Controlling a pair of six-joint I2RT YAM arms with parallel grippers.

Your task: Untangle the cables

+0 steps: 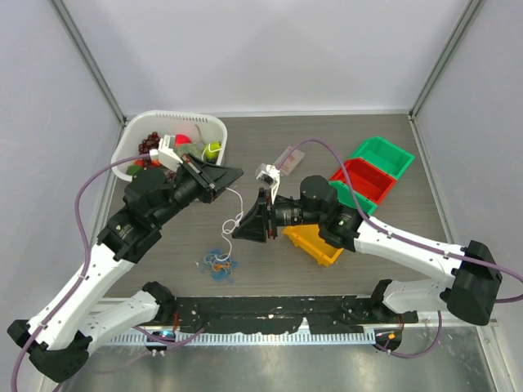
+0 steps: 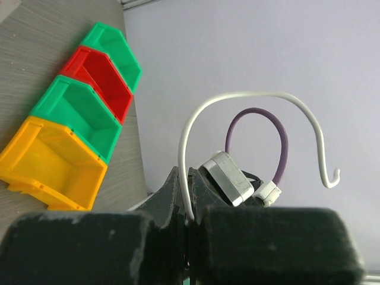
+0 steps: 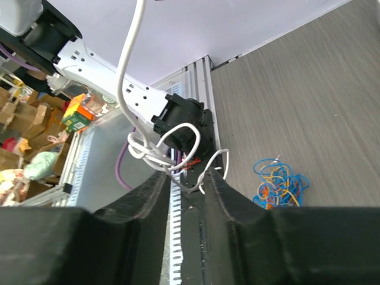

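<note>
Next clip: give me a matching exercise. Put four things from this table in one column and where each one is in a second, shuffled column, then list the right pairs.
Things:
1. white cable
2. blue and orange tangle
3. yellow bin
4. white basket

Places:
A. far left corner of the table
B. lying on the table, toward its near edge
C. pinched in the left hand
D. nearest end of the row of bins on the right

Pairs: 1-C; 2-B; 3-D; 4-A
</note>
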